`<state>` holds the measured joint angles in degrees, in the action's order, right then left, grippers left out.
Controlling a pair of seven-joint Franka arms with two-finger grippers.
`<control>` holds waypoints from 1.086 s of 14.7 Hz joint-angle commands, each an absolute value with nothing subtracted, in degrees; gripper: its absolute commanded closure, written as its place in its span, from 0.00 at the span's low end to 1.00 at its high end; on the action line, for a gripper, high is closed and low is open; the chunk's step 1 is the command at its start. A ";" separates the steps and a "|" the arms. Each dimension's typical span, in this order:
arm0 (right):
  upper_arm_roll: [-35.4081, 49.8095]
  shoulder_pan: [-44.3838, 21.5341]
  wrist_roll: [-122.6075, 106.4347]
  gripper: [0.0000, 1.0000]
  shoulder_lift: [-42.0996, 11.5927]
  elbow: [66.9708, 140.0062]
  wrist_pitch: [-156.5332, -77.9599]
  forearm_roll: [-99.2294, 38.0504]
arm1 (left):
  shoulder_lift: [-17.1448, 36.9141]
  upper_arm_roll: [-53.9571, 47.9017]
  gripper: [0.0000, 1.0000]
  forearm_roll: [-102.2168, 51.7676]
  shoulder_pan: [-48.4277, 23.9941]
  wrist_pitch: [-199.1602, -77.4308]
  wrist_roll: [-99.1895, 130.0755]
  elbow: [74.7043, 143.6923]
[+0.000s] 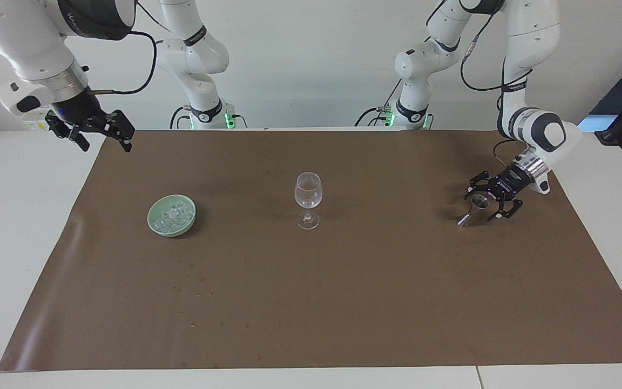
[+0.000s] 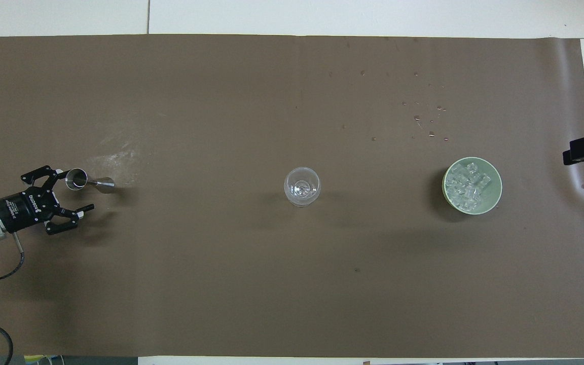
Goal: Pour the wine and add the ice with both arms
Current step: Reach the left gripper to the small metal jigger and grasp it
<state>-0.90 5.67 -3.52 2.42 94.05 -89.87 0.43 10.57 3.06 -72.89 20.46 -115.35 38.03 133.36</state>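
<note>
The white tabletop (image 1: 14, 216) stretches out under me, nearly all of it covered by a brown mat (image 1: 343, 292). My two white arms come next: my left arm (image 1: 532, 65) bends down to the mat at its own end of the tabletop, while my right arm (image 1: 30, 48) waits raised at the other end. On the middle of the mat stands the clear stemmed glass (image 1: 308, 200), upright, and I cannot tell whether anything is in it. Toward my right arm's end, well apart from the glass, sits a pale green bowl (image 1: 151, 222) holding the ice (image 1: 175, 214), a heap of small clear cubes. My left pincer (image 1: 486, 204) is low over the mat with its jaws spread wide and gripping nothing; it sits just beside the small metal jigger (image 1: 473, 209), whose cup mouth is near one of the prongs, though I cannot tell if they touch. From overhead the jigger (image 2: 88, 180) shows its open cup toward my left pincer (image 2: 78, 191) and its narrow end toward the glass. My right pincer (image 1: 105, 138) hangs over the mat's edge, released and empty. A few tiny droplets (image 2: 426, 121) speckle the mat farther from me than the bowl.
</note>
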 commanded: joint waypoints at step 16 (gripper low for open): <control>-0.53 6.33 -4.83 0.00 3.69 95.45 -90.18 -0.09 | 8.09 2.99 0.12 -80.33 16.79 -120.15 35.86 136.67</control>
